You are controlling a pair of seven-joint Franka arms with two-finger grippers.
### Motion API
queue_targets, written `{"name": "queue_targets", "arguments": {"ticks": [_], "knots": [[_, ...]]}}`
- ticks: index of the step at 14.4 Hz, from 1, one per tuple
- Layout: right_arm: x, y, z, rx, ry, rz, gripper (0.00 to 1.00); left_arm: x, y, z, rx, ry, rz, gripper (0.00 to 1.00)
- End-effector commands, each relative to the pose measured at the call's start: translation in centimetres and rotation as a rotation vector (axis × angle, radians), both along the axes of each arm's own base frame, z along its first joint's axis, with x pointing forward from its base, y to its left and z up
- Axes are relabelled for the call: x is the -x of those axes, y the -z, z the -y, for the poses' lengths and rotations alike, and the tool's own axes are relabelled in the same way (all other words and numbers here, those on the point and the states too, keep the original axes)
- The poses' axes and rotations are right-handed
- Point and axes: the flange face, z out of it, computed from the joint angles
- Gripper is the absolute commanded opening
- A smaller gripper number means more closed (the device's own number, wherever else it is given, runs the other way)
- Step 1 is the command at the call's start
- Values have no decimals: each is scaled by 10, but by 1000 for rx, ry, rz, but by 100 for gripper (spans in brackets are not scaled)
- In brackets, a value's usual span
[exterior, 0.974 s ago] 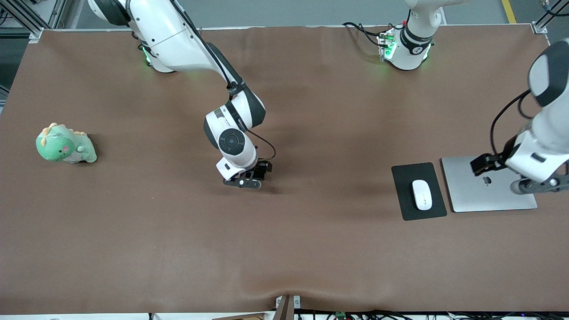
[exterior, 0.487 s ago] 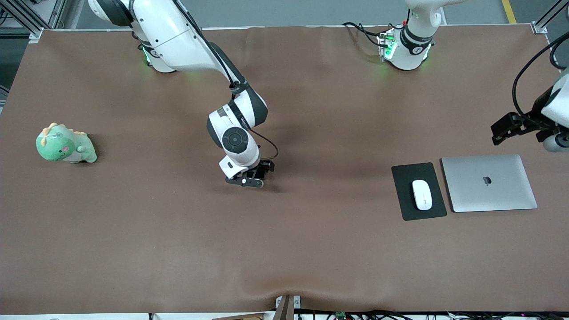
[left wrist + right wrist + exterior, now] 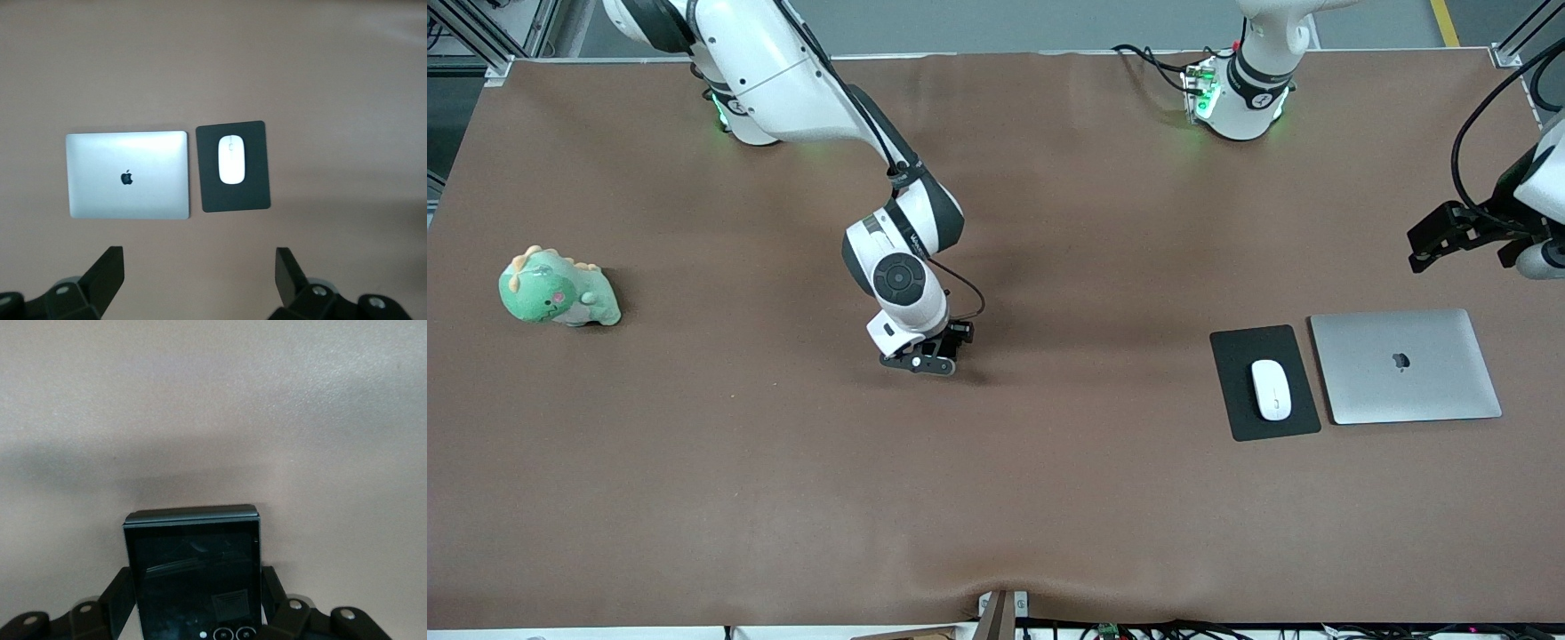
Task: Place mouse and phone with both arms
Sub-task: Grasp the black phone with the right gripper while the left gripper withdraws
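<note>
The white mouse (image 3: 1271,388) lies on a black mouse pad (image 3: 1240,356) toward the left arm's end of the table. It also shows in the left wrist view (image 3: 231,159). My left gripper (image 3: 1538,258) is open and empty, high over the table by that end (image 3: 200,280). My right gripper (image 3: 919,360) is low over the middle of the table. In the right wrist view it (image 3: 193,610) is shut on the black phone (image 3: 193,567), held by its sides with its lenses near the fingers. The gripper hides the phone in the front view.
A closed silver laptop (image 3: 1405,366) lies beside the mouse pad, toward the left arm's end; it also shows in the left wrist view (image 3: 127,175). A green plush dinosaur (image 3: 558,289) sits toward the right arm's end. Brown cloth covers the table.
My left gripper has risen from over the laptop and moved toward the arms' bases and the table's end. My right gripper with the phone has shifted only slightly.
</note>
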Motion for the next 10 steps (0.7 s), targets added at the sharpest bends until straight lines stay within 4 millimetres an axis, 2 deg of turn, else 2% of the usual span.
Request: {"name": "queue_targets", "arguments": {"ticks": [1, 4, 6, 8, 9, 10], "knots": [[-2, -12, -10, 7, 21, 25, 3, 21, -9, 4, 10, 34, -26, 100], [-13, -33, -5, 20, 57, -9, 0, 22, -10, 10, 11, 34, -24, 100], [-20, -55, 7, 9, 85, -10, 0, 15, -3, 9, 14, 39, -26, 100], [-32, -62, 31, 22, 120, -36, 0, 15, -2, 9, 12, 41, -29, 100], [-41, -72, 44, 13, 142, -29, 0, 15, -1, 9, 12, 41, -31, 100], [-50, -75, 63, 14, 155, -32, 0, 14, -1, 9, 13, 39, -30, 100]]}}
